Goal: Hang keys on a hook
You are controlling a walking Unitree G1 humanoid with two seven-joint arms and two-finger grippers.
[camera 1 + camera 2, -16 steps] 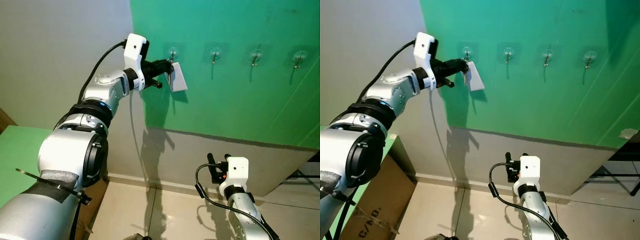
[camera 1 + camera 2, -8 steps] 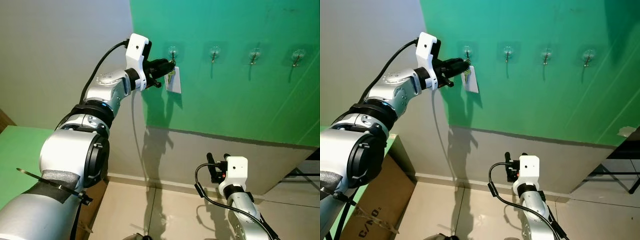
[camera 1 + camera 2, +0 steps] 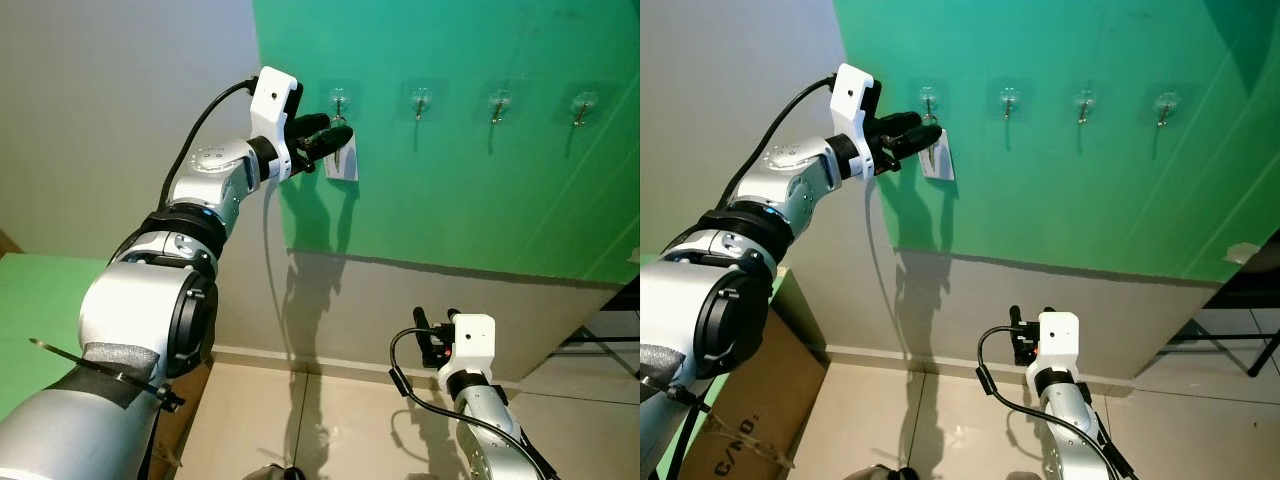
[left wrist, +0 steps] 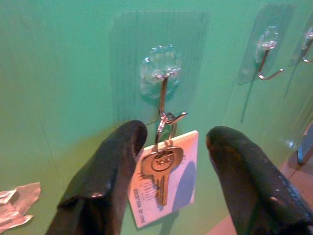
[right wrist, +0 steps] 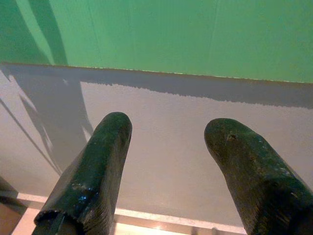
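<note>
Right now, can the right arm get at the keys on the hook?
Probably not. The right gripper hangs low near the floor, while the keys hang high on the leftmost hook, and the left gripper is right there, its jaws open around them.

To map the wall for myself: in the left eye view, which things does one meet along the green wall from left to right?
Left claw → key with white tag on first hook → second hook → third hook → fourth hook.

Left end effector (image 4: 168,161) fingers straddle the hung key (image 4: 160,171); the green wall (image 3: 480,200) blocks just behind.
</note>
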